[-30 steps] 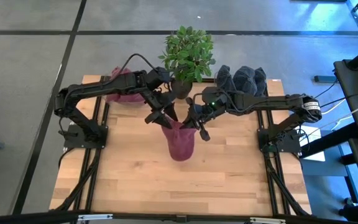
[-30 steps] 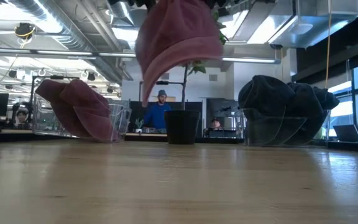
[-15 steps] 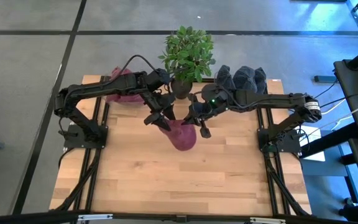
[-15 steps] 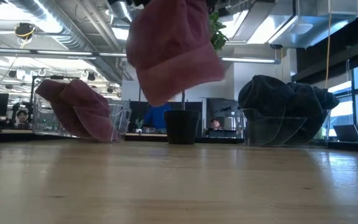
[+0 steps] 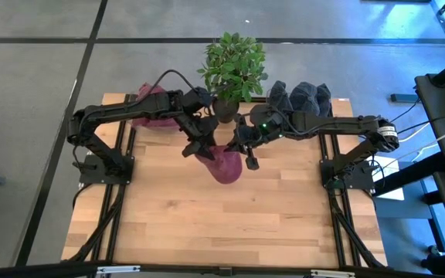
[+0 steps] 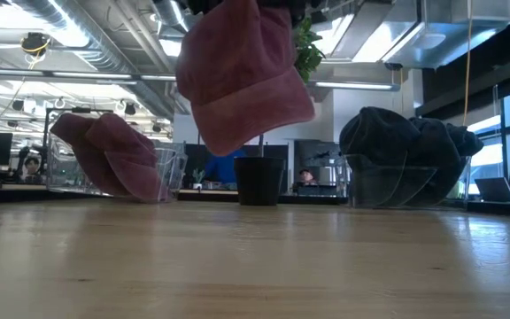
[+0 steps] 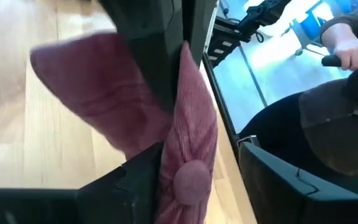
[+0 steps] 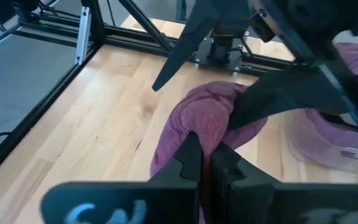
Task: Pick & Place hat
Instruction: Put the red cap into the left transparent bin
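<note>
A maroon hat (image 5: 224, 164) hangs between my two grippers above the table's middle, clear of the wood in the low view (image 6: 242, 75). My right gripper (image 5: 247, 158) is shut on it from the right. My left gripper (image 5: 195, 150) stands at its left side with its fingers spread open. A button marks the hat's crown (image 7: 188, 177). A potted plant (image 5: 234, 66) stands just beyond the hat at the far edge. My left gripper is open. One finger (image 7: 138, 183) lies against the hat's cloth beside the crown button (image 7: 180, 155), and the other finger (image 7: 278, 186) stands free. In the right wrist view one finger (image 8: 284, 93) crosses the hat; whether it is inside, I cannot tell. My right gripper pinches a fold of the hat's cloth (image 8: 207, 140) between its two fingers. They come slanting down from the table's right. The hat hangs below them, slack and tilted, lifted clear of the table.
A clear bin of maroon hats (image 5: 154, 108) stands at the far left, and a clear bin of dark hats (image 5: 300, 96) at the far right. The plant's black pot (image 6: 259, 182) stands between them. People show in the room behind.
My right gripper has carried the hat a little toward the far edge and the plant. The hat has swung and tipped: its right-hand part has come down in the low view.
</note>
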### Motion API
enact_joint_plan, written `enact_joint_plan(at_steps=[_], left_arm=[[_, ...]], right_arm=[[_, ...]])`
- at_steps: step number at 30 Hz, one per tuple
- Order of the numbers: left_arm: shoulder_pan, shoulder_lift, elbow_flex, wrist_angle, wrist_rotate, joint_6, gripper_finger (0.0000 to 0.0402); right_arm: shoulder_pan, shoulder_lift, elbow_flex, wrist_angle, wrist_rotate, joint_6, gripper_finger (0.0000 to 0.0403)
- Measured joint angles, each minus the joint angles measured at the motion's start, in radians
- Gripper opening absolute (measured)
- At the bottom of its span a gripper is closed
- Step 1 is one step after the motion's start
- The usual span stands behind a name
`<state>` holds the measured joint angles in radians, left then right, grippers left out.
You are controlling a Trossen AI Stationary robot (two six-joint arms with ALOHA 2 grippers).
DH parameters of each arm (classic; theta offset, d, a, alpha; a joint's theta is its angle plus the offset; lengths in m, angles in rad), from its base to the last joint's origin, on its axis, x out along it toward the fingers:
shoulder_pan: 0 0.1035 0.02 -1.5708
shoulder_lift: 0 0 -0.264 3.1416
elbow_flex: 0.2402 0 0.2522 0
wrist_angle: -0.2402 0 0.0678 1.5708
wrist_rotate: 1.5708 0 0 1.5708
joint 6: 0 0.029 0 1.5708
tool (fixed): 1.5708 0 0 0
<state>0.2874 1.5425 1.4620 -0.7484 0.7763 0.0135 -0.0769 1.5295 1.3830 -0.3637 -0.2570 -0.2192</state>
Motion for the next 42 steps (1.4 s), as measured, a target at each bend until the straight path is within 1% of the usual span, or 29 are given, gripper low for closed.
enact_joint_plan(at_steps=[2, 6, 12, 14, 16, 19, 22, 24, 27, 29, 32, 35, 37, 39, 42], left_arm=[[0.000, 0.000, 0.000, -0.019, -0.018, 0.000, 0.0186], [0.000, 0.000, 0.000, -0.033, -0.100, 0.032, 0.0135], [0.003, 0.000, 0.000, -0.031, -0.096, 0.052, 0.0037], [0.011, 0.000, 0.000, -0.031, -0.054, 0.052, 0.0017], [0.020, 0.000, 0.000, -0.025, 0.005, 0.038, 0.0016], [0.032, -0.009, 0.000, -0.019, 0.014, -0.009, 0.0016], [0.056, -0.027, 0.001, -0.024, 0.016, -0.069, 0.0016], [0.074, -0.047, 0.001, -0.023, 0.010, -0.110, 0.0016], [0.104, -0.085, 0.001, -0.028, -0.002, -0.174, 0.0016], [0.123, -0.114, 0.001, -0.041, -0.034, -0.226, 0.0016], [0.162, -0.168, 0.001, -0.112, -0.076, -0.294, 0.0016], [0.199, -0.227, 0.001, -0.185, -0.133, -0.347, 0.0016], [0.228, -0.265, 0.001, -0.205, -0.188, -0.380, 0.0016], [0.259, -0.303, 0.001, -0.202, -0.285, -0.421, 0.0016], [0.305, -0.347, 0.001, -0.198, -0.493, -0.492, 0.0016]], right_arm=[[0.000, 0.000, 0.000, 0.000, 0.002, 0.000, 0.0005], [0.000, 0.000, 0.000, 0.000, 0.003, -0.002, 0.0005], [0.000, 0.000, 0.000, 0.000, 0.005, -0.002, 0.0005], [0.000, 0.000, 0.000, 0.000, 0.005, -0.002, 0.0005], [0.000, -0.001, 0.000, 0.000, 0.005, -0.001, 0.0005], [0.000, -0.004, 0.000, 0.001, 0.005, -0.003, 0.0010], [0.000, -0.007, 0.014, -0.024, 0.025, -0.038, 0.0028], [0.000, -0.008, 0.044, -0.070, 0.054, -0.053, 0.0051], [0.000, -0.010, 0.105, -0.157, 0.103, -0.051, 0.0100], [0.000, -0.010, 0.151, -0.244, 0.175, -0.047, 0.0134], [0.000, -0.010, 0.223, -0.382, 0.288, -0.048, 0.0175], [-0.001, -0.010, 0.277, -0.492, 0.397, -0.050, 0.0202], [-0.001, -0.010, 0.300, -0.533, 0.459, -0.051, 0.0212], [-0.007, -0.010, 0.316, -0.580, 0.481, -0.051, 0.0219], [-0.023, -0.010, 0.334, -0.658, 0.449, -0.040, 0.0221]])
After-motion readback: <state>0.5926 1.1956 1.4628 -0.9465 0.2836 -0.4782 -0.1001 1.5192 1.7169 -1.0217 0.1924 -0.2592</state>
